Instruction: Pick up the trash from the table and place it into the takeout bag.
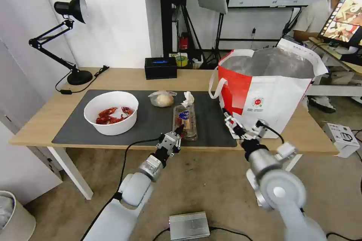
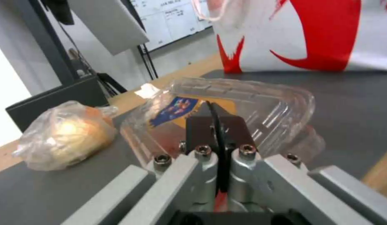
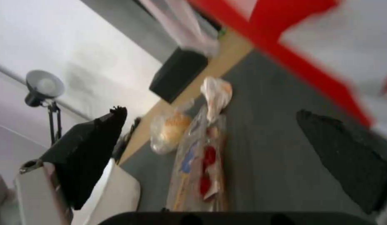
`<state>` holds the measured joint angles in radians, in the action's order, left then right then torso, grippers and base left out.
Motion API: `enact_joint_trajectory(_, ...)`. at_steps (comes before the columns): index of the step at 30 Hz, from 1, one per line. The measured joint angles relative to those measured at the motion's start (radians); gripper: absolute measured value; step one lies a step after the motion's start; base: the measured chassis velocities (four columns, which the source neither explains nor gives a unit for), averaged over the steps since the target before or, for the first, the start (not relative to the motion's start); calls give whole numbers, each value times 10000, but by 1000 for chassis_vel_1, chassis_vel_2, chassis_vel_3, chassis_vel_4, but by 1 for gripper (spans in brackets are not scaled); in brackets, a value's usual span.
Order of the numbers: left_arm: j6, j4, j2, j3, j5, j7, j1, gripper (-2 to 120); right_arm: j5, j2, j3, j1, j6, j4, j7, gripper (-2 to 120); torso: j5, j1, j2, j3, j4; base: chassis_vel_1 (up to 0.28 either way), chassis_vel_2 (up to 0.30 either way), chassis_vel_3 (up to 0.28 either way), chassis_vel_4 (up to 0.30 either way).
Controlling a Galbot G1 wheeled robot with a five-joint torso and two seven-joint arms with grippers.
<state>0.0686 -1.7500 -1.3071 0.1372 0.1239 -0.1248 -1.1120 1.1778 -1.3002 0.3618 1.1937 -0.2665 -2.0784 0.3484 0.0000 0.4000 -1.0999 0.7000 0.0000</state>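
Layout: the trash is spread along the dark grey mat (image 1: pixel 151 124) of the table (image 1: pixel 124 79), presumably so each piece can be reached from the near edge; the takeout bag (image 1: pixel 271 94) is stood open-mouthed at 3 o'clock of it, likely to receive drops from above.
Bowl of crayfish shells (image 1: pixel 111 112): set at 9 o'clock of the mat, well apart from the bag.
Clear bag with beige lump (image 1: pixel 162 98): laid at 12 o'clock of the mat, just beside the crumpled tissue (image 1: pixel 187 98).
Clamshell tray (image 1: pixel 184 120): laid lengthwise near the mat's front edge, the tissue at its far end.
Left gripper (image 1: pixel 177 131): brought to the tray's near end at 6 o'clock; its fingers (image 2: pixel 216 125) are seen pressed together at the near rim, apparently clenched on the tray's edge, though the contact is partly hidden.
Right gripper (image 1: pixel 230 121): held above the mat at 9 o'clock of the bag's base; its fingers (image 3: pixel 89 150) are spread wide apart, nothing held.
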Motion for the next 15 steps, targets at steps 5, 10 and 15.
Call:
enact_joint_trajectory(5,97,129,-75,1,305,-89,90,0,170,-264,-407,-688,-100,627,166,100,-1,0,0,0,0,0,0,0,0)
enact_joint_trajectory(10,108,218,-111,2,345,-116,147,0,239,-514,-720,-1392,-267,1257,379,100,-1,0,0,0,1,0,0,0,0)
enact_joint_trajectory(15,114,288,-195,-2,359,-112,140,0,281,-840,-961,-1808,-491,1846,590,100,0,0,0,0,1,0,0,0,0)
